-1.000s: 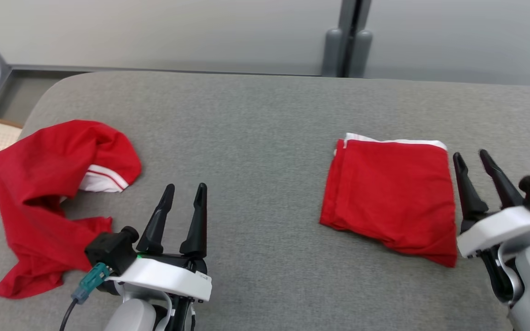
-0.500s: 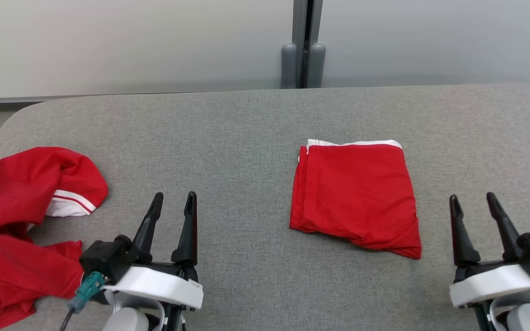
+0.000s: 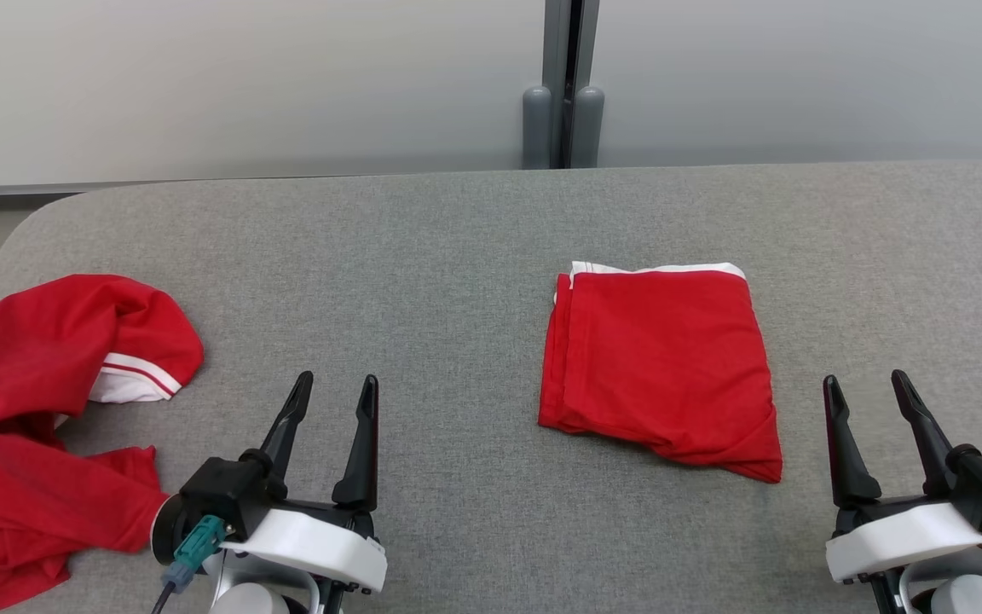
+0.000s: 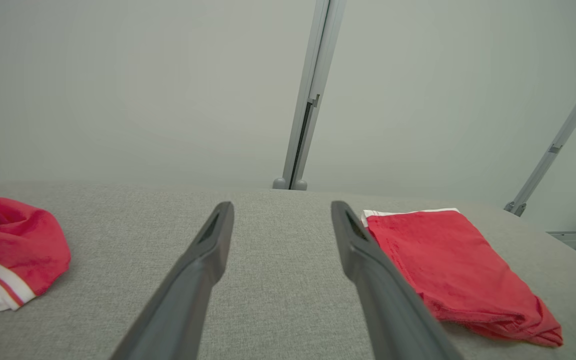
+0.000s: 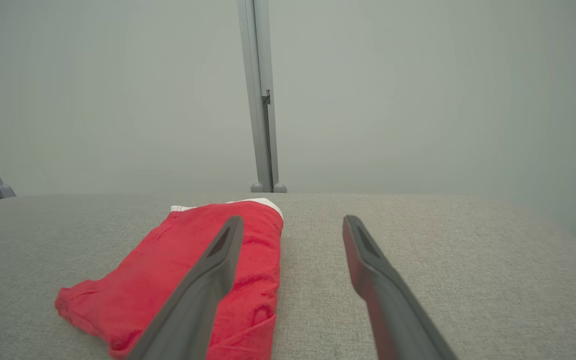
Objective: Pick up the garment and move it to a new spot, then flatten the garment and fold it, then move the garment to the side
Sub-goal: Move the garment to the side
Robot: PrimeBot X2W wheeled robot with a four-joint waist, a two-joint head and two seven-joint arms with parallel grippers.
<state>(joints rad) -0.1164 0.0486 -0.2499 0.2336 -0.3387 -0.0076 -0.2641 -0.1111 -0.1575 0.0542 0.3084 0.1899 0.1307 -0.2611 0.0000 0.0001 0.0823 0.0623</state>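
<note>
A folded red garment with a white edge lies flat on the grey padded table, right of centre. It also appears in the left wrist view and the right wrist view. A second red garment with white striped trim lies crumpled at the table's left edge. My left gripper stands open near the front, between the two garments, holding nothing. My right gripper stands open and empty just right of the folded garment.
A pale wall with a grey vertical post runs behind the table. The table's rounded left corner lies near the crumpled garment. Bare grey surface stretches between the garments and to the far right.
My right gripper has opened and drawn back from the folded garment's right edge toward the front. The camera turned right early on, shifting the scene left. The left gripper shifted slightly right and toward the front.
</note>
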